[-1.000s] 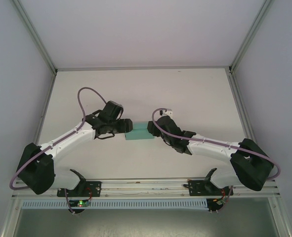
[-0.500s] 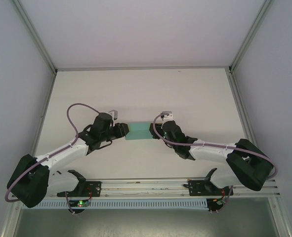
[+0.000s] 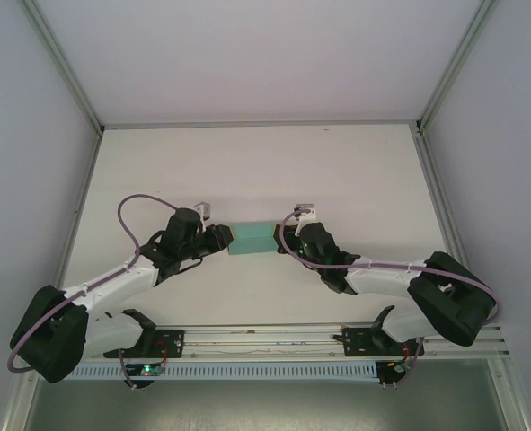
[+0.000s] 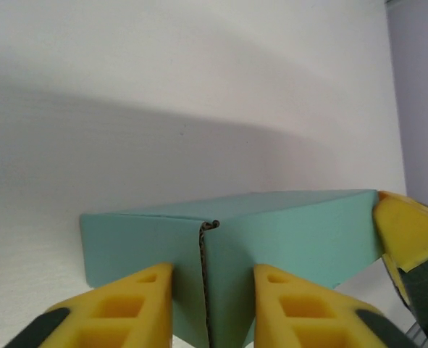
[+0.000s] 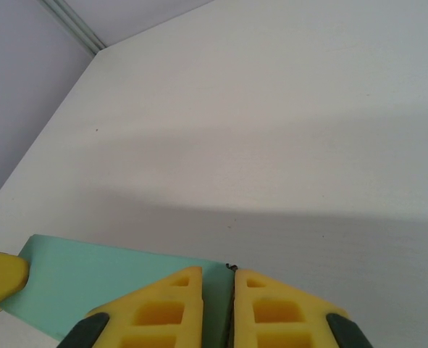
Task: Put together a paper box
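In the left wrist view the paper box (image 4: 286, 232) runs off the bottom edge, its near corner partly behind the left gripper (image 4: 214, 279); in the right wrist view its right end hides behind the right gripper (image 5: 232, 279); from above, both box ends are covered and the finger contact is too small to tell.

We see a robotics lab test cell: two white-and-black robot arms, the left arm (image 3: 112, 274) and the right arm (image 3: 382, 277), are bolted to an aluminium rail (image 3: 265, 334) at the near edge of a bare white bench (image 3: 265, 162). Purple cables (image 3: 393, 265) run along them, and an exposed circuit board (image 3: 146, 367) glows green at the base. Plain pale walls (image 3: 22, 135) and slim metal frame posts (image 3: 63, 65) close the bench in like a purpose-built enclosure.
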`<action>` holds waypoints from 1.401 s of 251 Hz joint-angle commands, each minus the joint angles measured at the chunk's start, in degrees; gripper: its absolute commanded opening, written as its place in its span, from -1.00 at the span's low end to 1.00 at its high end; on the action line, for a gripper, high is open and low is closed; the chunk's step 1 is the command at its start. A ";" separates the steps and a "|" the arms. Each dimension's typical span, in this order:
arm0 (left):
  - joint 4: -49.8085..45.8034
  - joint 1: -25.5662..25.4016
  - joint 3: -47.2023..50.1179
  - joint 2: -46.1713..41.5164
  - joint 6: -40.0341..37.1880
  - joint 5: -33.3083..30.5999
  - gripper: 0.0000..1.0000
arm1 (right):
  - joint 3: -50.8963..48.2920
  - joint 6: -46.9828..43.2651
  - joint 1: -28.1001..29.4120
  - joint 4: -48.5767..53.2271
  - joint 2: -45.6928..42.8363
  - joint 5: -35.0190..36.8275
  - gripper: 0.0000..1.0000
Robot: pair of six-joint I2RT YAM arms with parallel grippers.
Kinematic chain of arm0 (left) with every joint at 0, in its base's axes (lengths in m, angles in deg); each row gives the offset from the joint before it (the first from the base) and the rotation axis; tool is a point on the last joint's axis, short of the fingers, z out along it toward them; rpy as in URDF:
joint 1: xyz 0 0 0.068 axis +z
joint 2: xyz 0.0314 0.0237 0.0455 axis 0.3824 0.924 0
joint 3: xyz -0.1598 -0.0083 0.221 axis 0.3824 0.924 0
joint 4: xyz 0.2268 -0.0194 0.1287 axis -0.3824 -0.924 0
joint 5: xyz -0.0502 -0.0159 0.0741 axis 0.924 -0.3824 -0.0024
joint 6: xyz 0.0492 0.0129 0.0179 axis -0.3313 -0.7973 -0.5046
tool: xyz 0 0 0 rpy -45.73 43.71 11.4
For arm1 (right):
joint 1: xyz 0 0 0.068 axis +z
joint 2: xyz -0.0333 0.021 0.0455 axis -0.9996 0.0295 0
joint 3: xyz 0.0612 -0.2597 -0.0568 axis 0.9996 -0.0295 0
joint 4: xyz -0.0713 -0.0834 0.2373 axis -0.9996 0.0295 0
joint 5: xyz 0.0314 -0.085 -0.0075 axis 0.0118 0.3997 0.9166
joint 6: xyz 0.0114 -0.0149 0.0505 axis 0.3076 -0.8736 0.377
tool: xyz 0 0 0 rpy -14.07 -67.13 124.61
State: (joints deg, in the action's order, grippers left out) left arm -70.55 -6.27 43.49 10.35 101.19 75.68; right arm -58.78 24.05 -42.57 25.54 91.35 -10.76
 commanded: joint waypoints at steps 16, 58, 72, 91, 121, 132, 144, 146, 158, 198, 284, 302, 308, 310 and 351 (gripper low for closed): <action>-20.95 1.52 -5.33 3.92 -5.73 -3.08 -0.01 | 2.42 -5.25 -0.91 21.71 1.72 -3.28 -0.43; -21.58 1.46 -12.40 3.58 -8.75 -1.78 0.35 | 12.04 -8.25 -0.96 30.65 0.45 -2.28 -0.16; -21.29 1.49 -13.94 3.15 -9.44 -1.34 0.50 | 14.63 -9.15 -1.00 32.55 0.31 -1.86 -0.06; -21.60 1.49 -15.45 2.28 -10.42 -2.03 0.65 | 17.39 -10.39 -1.13 34.11 0.34 -1.23 0.03; -24.79 1.54 -17.63 0.78 -12.76 -4.90 1.00 | 19.93 -13.93 -1.91 35.07 0.21 -2.23 0.19; -27.39 1.52 -18.87 0.26 -13.72 -7.43 1.00 | 20.80 -17.84 -2.51 35.39 0.05 -4.46 0.51; -30.43 1.55 -20.12 -0.57 -14.28 -11.50 1.00 | 21.69 -24.29 -2.93 35.72 -0.29 -7.61 0.97; -30.89 1.56 -20.28 -0.78 -14.33 -12.19 1.00 | 21.86 -25.58 -2.93 35.82 -0.33 -8.21 0.97; -33.33 1.53 -21.40 -1.73 -14.47 -16.92 1.00 | 22.55 -33.25 -2.93 36.29 -0.56 -11.51 0.97; -38.03 1.88 -23.10 -4.14 -13.72 -30.78 0.99 | 27.63 -61.98 -1.34 44.96 1.53 -25.24 0.97; -38.82 4.05 -22.41 -5.02 -14.59 -33.78 0.99 | 48.62 -87.69 0.41 67.95 19.27 -20.30 0.96; -39.27 4.48 -21.94 -5.34 -14.61 -33.94 0.99 | 53.18 -88.78 0.51 72.54 23.16 -19.15 0.93; -39.37 4.65 -21.78 -5.48 -14.61 -33.99 1.00 | 54.39 -89.01 0.66 73.85 24.26 -18.74 0.90; -39.39 4.66 -21.66 -5.48 -14.57 -34.09 1.00 | 54.75 -89.07 0.67 74.27 24.62 -18.62 0.89; -39.66 5.44 -20.30 -6.87 -14.39 -34.50 1.00 | 58.12 -88.61 1.52 76.78 29.28 -15.33 0.66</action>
State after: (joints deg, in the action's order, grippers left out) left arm -107.75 -2.05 21.78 5.15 87.66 43.88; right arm -2.98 -62.11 -42.01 95.88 118.37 -29.53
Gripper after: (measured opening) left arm 0.997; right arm 0.860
